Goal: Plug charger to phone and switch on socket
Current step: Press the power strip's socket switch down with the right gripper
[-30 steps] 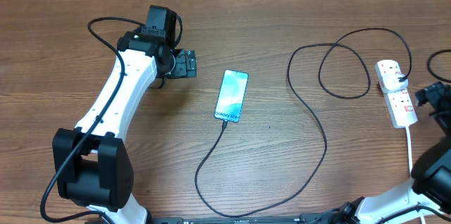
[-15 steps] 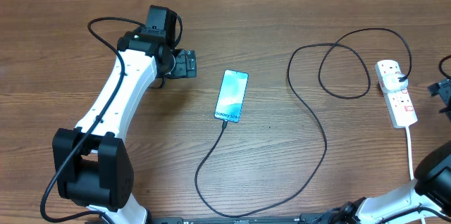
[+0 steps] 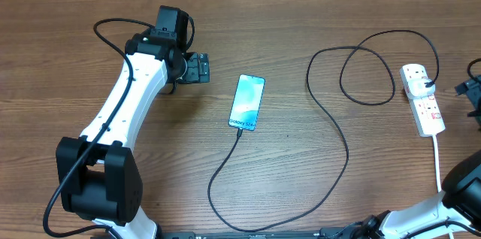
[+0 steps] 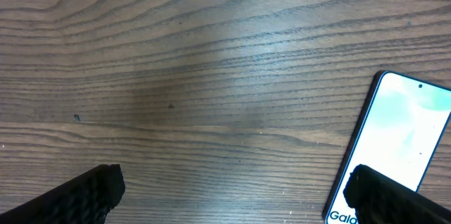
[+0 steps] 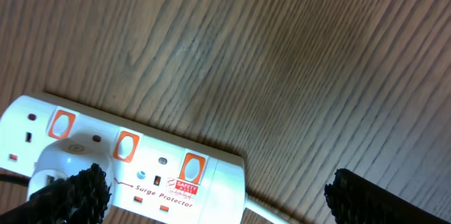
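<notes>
Visibility: in my left wrist view only the two finger pads [image 4: 84, 194] show, at the bottom corners, and the right pad and frame edge cut off the phone [image 4: 405, 136]. Overhead, my right gripper [image 3: 473, 92] is mostly cut off at the frame edge. In the right wrist view the socket [image 5: 127, 157] runs out of frame at the bottom left. I cannot tell how its switches [image 5: 125, 145] are set.

Position: my left gripper [image 3: 199, 68] stands wide and holds nothing. The phone [image 3: 247, 102] lies face up, just to its right and a little nearer me, apart from it. The charger [image 3: 347, 152] meets the phone's near edge; I cannot tell whether the tip is seated. It curves right, loops once and ends at a white plug [image 3: 428, 83] in the socket [image 3: 422, 102]. My right gripper [image 5: 229, 199] is wide and holds nothing, near the socket's right side, not touching.

Surroundings: a white cord [image 3: 438, 160] leaves the socket's near end. Bare table [image 3: 75, 13] lies between each gripper and its item.
</notes>
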